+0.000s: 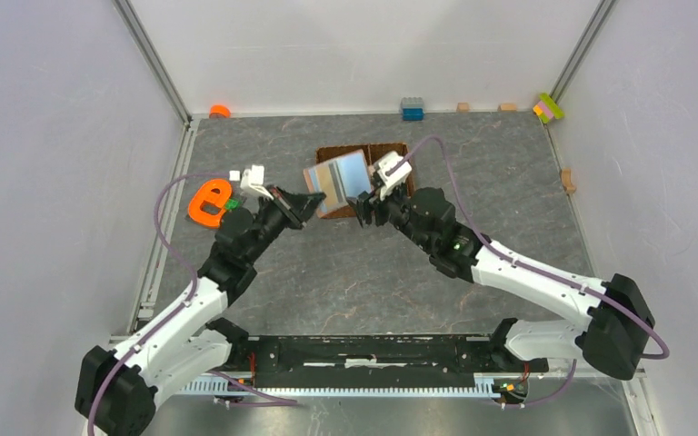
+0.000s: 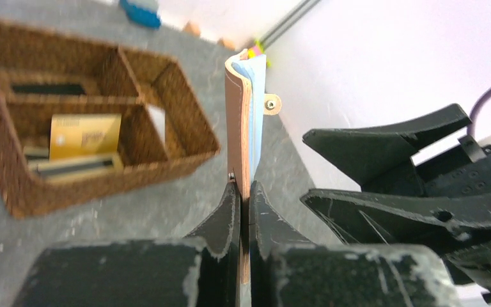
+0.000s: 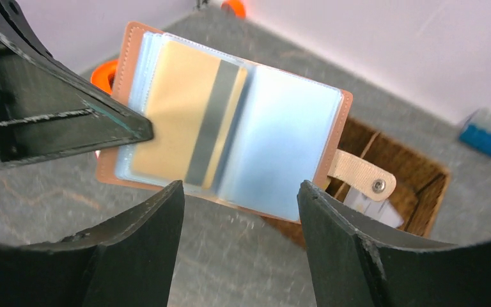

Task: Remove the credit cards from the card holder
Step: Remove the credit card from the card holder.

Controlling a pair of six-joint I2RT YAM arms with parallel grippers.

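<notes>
**card holder held up over the basket, one card left in its sleeve**

the grey table [image 1: 345,272] fills the overhead view. the brown woven basket [image 2: 102,169] sits at its upper centre. in the left wrist view a gold card [image 2: 84,135] stands propped up in one of the basket's compartments.

the left gripper [image 2: 244,188] is clenched on the left edge of the card holder [image 3: 275,147]. it holds the holder upright and open, in the air just in front of the basket. the right gripper [image 3: 240,192] is released. its jaws stand wide at the bottom of the right wrist frame, just under the holder and not touching it.

a gold-tan card [image 3: 172,121] with a dark stripe shows through the clear sleeves on the left half of that frame. the snap tab [image 3: 361,176] hangs loose at the right.

the risks, as i judge them:
- the sleeves look slick and soft, so the right jaws could pinch plastic along with the card, or plastic alone.
- a pull might then drag the whole holder out of the left gripper's thin edge grip.
- the card could also slip free early and fall outside the basket.
</notes>
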